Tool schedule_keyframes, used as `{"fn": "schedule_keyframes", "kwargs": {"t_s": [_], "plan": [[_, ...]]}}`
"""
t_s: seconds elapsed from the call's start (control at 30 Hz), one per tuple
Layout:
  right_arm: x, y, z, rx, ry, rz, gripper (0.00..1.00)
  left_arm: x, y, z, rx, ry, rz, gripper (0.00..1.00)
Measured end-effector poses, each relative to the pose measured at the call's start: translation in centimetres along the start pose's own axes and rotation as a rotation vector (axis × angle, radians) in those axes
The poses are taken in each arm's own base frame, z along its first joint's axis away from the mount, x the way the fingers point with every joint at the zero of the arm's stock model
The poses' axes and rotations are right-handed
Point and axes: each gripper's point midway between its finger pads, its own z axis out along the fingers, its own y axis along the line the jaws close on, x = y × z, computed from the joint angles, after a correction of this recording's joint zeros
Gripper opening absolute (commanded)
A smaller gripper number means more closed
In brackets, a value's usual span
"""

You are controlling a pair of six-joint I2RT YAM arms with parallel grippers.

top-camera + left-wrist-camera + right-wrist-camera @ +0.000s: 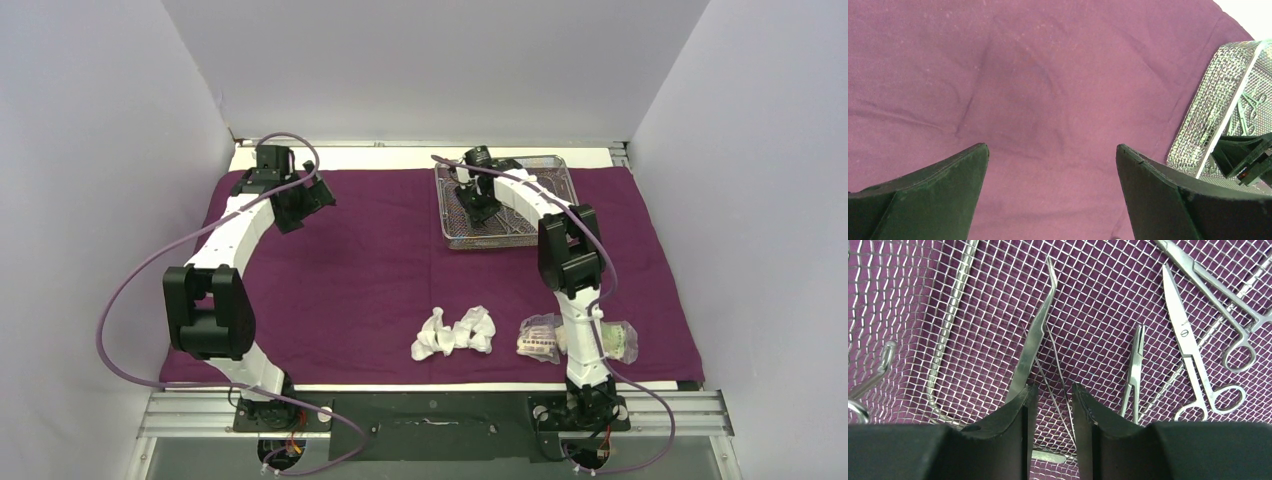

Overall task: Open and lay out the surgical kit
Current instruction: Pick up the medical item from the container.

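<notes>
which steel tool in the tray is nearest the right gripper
The bent tweezers: they run straight into the right gripper, while the scissors and small clamp lie off to one side.

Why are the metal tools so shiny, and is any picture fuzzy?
Right wrist view: light glints off the steel scissors and bent tweezers, and the mesh tray under them is sharp; top view: even light, soft shadows on the purple cloth; left wrist view: the cloth looks a bit soft, the mesh tray looks greenish, and the top right corner is washed out white.

White table [400, 157] under purple cloth [350, 270]
</notes>
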Motion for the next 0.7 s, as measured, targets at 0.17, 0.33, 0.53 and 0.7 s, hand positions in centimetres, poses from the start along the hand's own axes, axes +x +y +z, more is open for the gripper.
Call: {"fn": "schedule_keyframes", "kwargs": {"t_s": [0.17,0.33,0.53,0.7], "plan": [[-0.2,0.1,0.1,-0.006,0.002,-0.008,0.13,0.0,0.3,0.2,-0.008,0.005,-0.005,0.96],[-0.5,0.2,0.1,-0.016,0.001,-0.02,0.05,0.1,0.4,0.2,-0.011,0.009,-0.005,0.96],[-0.6,-0.1,0.0,0.003,-0.002,-0.021,0.05,0.1,0.5,0.2,-0.013,0.009,-0.007,0.96],[-1.0,-1.1,-0.8,0.058,-0.013,-0.024,0.05,0.1,0.5,0.2,-0.01,0.011,-0.008,0.96]]}}
